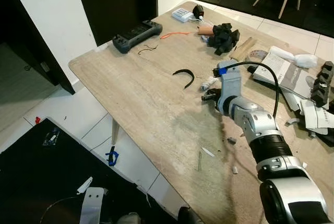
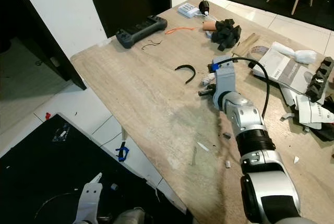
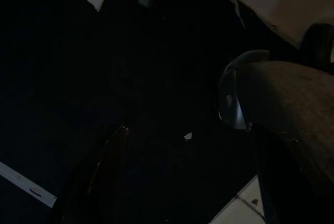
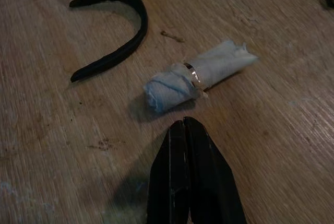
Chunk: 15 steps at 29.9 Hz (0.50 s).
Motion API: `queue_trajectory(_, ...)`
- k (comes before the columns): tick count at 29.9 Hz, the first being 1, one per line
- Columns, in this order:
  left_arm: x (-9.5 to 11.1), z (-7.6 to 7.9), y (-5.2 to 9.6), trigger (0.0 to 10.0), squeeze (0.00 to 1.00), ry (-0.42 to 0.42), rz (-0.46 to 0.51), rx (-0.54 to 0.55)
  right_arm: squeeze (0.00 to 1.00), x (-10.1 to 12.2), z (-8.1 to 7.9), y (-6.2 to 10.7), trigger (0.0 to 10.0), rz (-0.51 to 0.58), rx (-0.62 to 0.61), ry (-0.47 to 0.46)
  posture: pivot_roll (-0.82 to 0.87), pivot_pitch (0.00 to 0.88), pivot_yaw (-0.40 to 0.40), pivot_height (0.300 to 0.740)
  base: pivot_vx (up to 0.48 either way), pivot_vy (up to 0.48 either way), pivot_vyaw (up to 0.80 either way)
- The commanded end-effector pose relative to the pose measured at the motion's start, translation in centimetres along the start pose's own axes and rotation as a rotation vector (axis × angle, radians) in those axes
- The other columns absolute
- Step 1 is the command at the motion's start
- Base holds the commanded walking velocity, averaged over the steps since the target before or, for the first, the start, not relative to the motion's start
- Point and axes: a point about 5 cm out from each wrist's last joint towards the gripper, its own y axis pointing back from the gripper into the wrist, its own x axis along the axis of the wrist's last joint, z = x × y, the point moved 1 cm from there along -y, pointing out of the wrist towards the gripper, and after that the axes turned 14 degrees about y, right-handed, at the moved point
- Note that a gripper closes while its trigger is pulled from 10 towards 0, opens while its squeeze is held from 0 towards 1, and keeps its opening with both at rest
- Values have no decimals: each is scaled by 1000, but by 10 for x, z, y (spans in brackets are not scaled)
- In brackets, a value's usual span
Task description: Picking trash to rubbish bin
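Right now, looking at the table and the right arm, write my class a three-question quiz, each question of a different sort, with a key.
1. True or false: the right gripper has its two black fingers pressed together with nothing between them.
2. Multiple choice: what lies on the wooden table just ahead of that gripper's tips? A) a rolled white wad of tissue B) a glass bottle C) a metal spoon
3. Short answer: what shape is the thin black strip lying beside the wad, and does it touch the wad?

Key
1. True.
2. A.
3. It is a curved, hook-like arc, and it lies apart from the wad.
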Motion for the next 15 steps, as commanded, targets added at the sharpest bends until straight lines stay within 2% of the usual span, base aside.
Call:
queue_trajectory(1,-7,3,0,10000,0,-6,-26,-4,0,-16,3,1,0,-40,-16,-34,-25,137,33,740,0,0,0)
queue_trajectory(4,-2,5,-1,10000,0,-2,-18,-6,0,20,15,7,0,223,-78,-57,-25,137,33,740,0,0,0)
queue_trajectory(5,-2,5,-1,10000,0,-2,-18,-6,0,20,15,7,0,223,-78,-57,-25,137,33,740,0,0,0)
queue_trajectory(6,0,5,-1,10000,0,0,-13,-6,0,50,21,20,0,432,-84,-127,-24,135,34,740,0,0,0)
queue_trajectory(7,0,5,-1,10000,0,0,-13,-6,0,50,21,20,0,432,-84,-127,-24,135,34,740,0,0,0)
queue_trajectory(8,1,5,-1,10000,0,1,-11,-6,0,63,22,27,0,525,-72,-166,-24,135,34,740,0,0,0)
queue_trajectory(9,1,5,-1,10000,0,1,-11,-6,0,63,22,27,0,525,-72,-166,-24,135,34,740,0,0,0)
queue_trajectory(11,2,5,-1,10000,0,0,-8,-6,0,78,22,37,0,631,-52,-207,-29,129,35,740,0,0,0)
queue_trajectory(13,3,5,-1,10000,0,0,-7,-6,0,83,21,40,0,667,-42,-211,-30,123,37,740,0,0,0)
queue_trajectory(15,5,0,-1,10000,0,-3,-4,-3,0,90,17,45,0,720,-25,-170,-30,123,37,740,0,0,0)
